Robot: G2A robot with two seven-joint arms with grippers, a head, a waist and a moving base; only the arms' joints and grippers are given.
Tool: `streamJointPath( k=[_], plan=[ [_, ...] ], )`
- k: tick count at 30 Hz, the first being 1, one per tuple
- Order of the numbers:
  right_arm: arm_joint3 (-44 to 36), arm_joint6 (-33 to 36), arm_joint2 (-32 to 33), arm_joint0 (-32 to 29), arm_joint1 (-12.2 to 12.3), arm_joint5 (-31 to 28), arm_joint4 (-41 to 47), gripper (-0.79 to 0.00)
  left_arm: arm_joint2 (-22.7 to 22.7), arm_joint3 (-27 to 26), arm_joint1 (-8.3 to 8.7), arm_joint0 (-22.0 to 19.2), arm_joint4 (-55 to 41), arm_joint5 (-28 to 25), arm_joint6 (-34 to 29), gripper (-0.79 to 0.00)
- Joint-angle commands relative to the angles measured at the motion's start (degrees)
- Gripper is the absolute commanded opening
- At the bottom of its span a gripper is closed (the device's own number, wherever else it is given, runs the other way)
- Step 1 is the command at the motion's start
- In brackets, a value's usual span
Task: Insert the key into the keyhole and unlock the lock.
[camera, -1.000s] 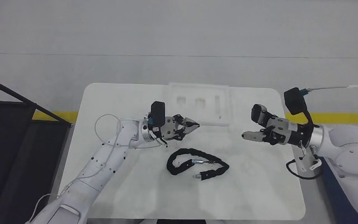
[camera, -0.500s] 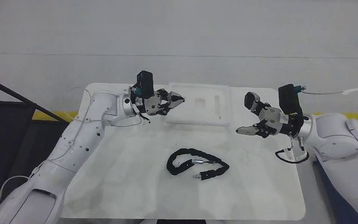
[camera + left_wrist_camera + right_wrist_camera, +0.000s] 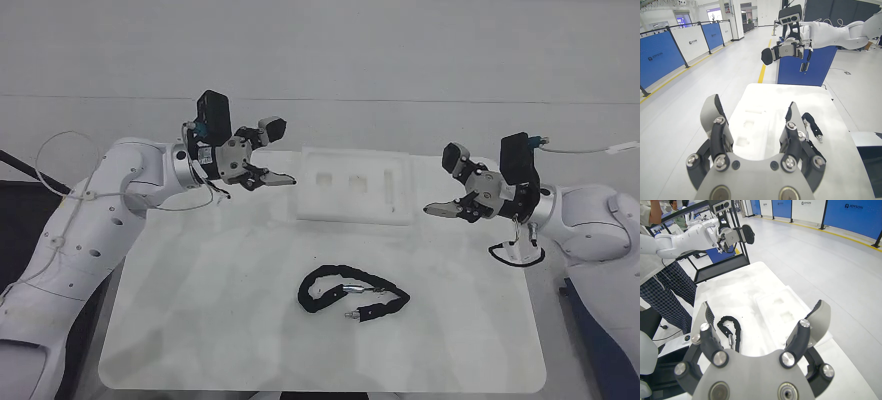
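Note:
A black fabric-covered chain lock lies curled on the white table, near its middle. Small silver metal parts show at its ends; I cannot tell key from keyhole. The lock also appears beyond the fingers in the left wrist view and in the right wrist view. My left gripper hangs open and empty above the back left of the table, left of the foam tray. My right gripper is open and empty above the back right, just right of the tray. Both are well apart from the lock.
A white foam tray with several empty recesses sits at the back middle of the table, between the two grippers. A black rack stands off the table's left edge. A blue cabinet stands beyond the right side.
My left gripper has risen and swung back and to the left. My right gripper has drifted slightly toward the back. The lock has stayed put.

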Motion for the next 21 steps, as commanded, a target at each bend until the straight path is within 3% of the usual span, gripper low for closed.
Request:
streamJointPath(
  k=[1,7,21],
  plan=[
    [0.51,-0.01,0.44,0.12,0.01,-0.37,-1.04,0.0,0.08,-0.07,0.71,-0.3,0.07,0.0,0.66,0.0],
    [0.88,-0.11,0.85,0.14,0.03,-0.99,-1.84,0.0,1.27,-0.85,2.24,-0.99,2.2,0.0,3.06,0.0],
    [0.88,-0.12,0.85,0.14,0.03,-0.99,-1.84,-0.001,1.38,-0.86,2.32,-0.98,2.34,0.0,3.29,0.0]
  ],
)
